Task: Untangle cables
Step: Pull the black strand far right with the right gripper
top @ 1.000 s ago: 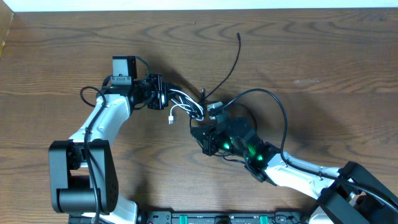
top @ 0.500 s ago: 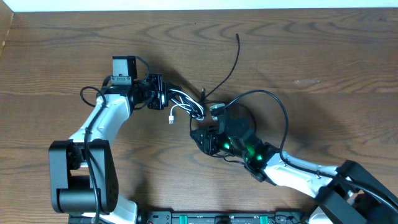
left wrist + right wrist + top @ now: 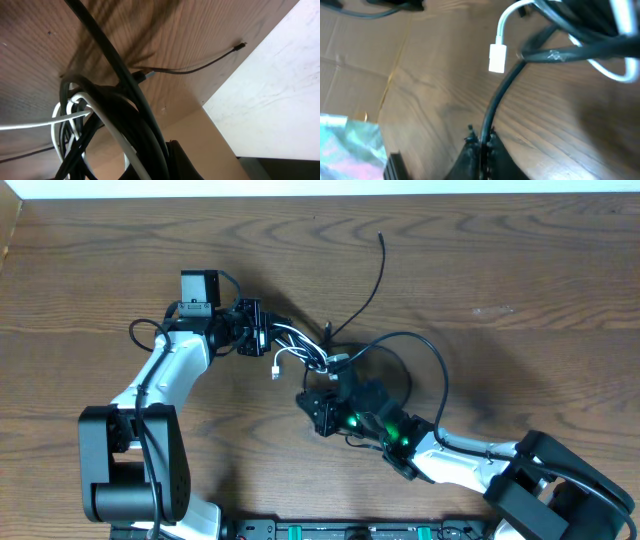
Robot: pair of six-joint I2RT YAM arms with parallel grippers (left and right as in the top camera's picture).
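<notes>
A: Where are the cables?

B: In the middle of the table (image 3: 520, 270) — a small bundle (image 3: 308, 352) lies between the two grippers.

A: What is the left gripper (image 3: 264, 340) doing?

B: It is pinched shut on the left end of the bundle. You see that from the top. Its own camera shows loops up close, black and white, crossing over each other, and a bit of one dark finger at the bottom.

A: And the right gripper (image 3: 481, 142)?

B: Its own camera shows it best. The two fingers are squeezed together on the black cable (image 3: 502, 95), which runs up from them to the bundle. From the top, the gripper sits at the lower right of the bundle and hides that pinch.

A: What else shows in one view only?

B: Only the top view shows both arms at once. It also shows a thin black tail (image 3: 372, 280) running off to the upper middle. The left camera shows the small tip of that tail, close to the table edge.

A: Count them for me.

B: Two arms, two grippers. One white plug (image 3: 497, 58), lying free at the lower left of the bundle. One black tail. I see one white cable (image 3: 295, 338) and one black one — but inside the knot I cannot follow each.
</notes>
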